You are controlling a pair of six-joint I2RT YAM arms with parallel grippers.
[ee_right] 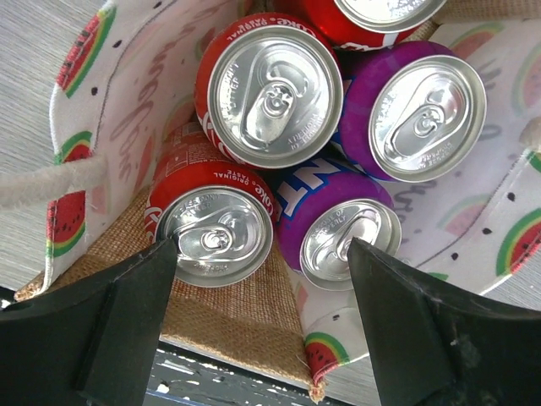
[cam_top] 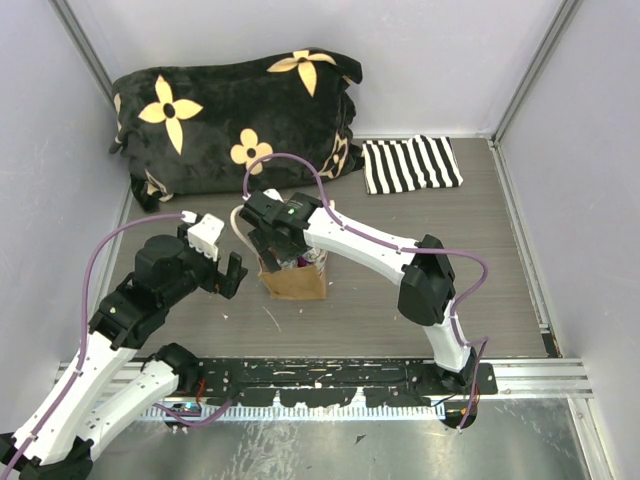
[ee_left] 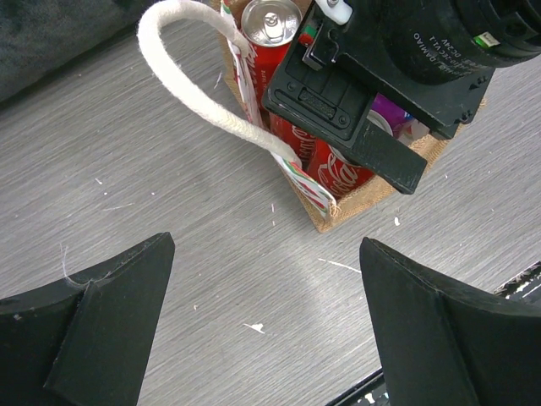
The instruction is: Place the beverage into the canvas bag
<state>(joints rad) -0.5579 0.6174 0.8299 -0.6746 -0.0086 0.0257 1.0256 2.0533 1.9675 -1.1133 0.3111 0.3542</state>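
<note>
The tan canvas bag [cam_top: 296, 283] stands open at mid table, with watermelon-print side panels and a cream loop handle [ee_left: 194, 85]. In the right wrist view the bag [ee_right: 228, 326] holds several upright cans, red cola ones [ee_right: 275, 89] and purple ones [ee_right: 427, 106]. My right gripper [cam_top: 277, 250] hovers open right above the bag's mouth, its jaws [ee_right: 262, 296] spread over a red can [ee_right: 215, 228] and a purple can [ee_right: 347, 241], gripping nothing. My left gripper [cam_top: 228, 272] is open and empty just left of the bag, above bare table [ee_left: 266, 304].
A black cushion with yellow flowers [cam_top: 235, 110] lies at the back left. A black-and-white striped cloth [cam_top: 410, 163] lies at the back right. A black perforated rail [cam_top: 330, 375] runs along the near edge. Walls close in the left, back and right sides.
</note>
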